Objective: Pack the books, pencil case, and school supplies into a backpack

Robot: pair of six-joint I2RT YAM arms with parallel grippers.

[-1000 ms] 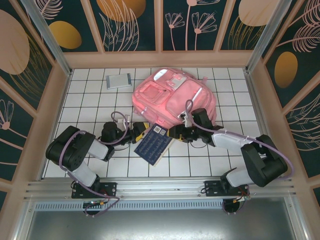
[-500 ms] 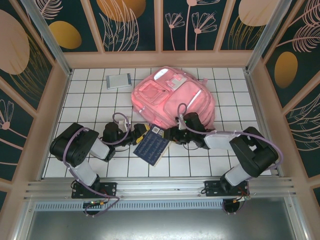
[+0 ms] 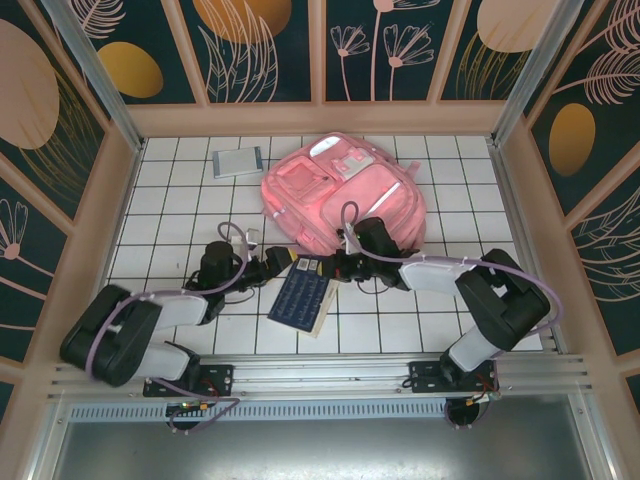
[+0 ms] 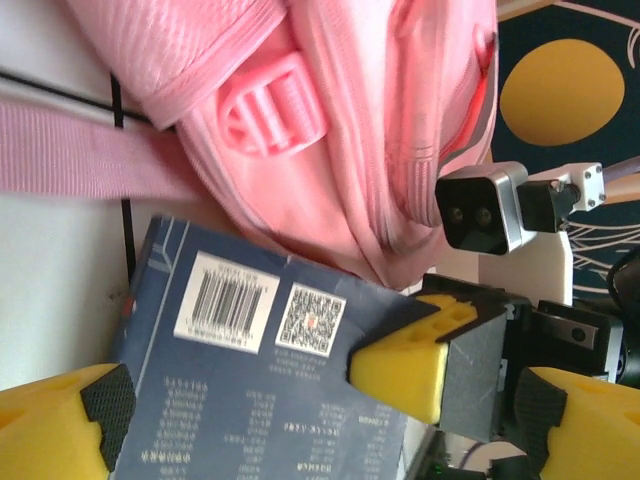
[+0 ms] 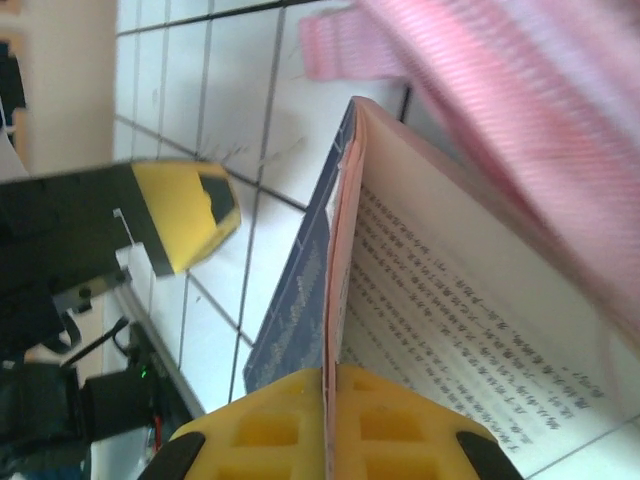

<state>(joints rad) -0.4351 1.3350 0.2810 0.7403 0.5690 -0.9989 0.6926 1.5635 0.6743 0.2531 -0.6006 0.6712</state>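
My right jaws clamp the book's (image 3: 303, 295) cover edge at the backpack (image 3: 340, 195); left jaws gape; table (image 3: 400, 325) bare along its near edge.

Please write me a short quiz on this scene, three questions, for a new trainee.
1. True or false: the right end effector is shut on the edge of the thin navy book with a barcode label.
2. What lies alone on the white tiled table, left of the large pink fabric backpack in the top view? A: small grey flat book; B: yellow pencil; C: red cup.
3. Fill in: the left end effector is ____.
Key: 1 true; 2 A; 3 open.
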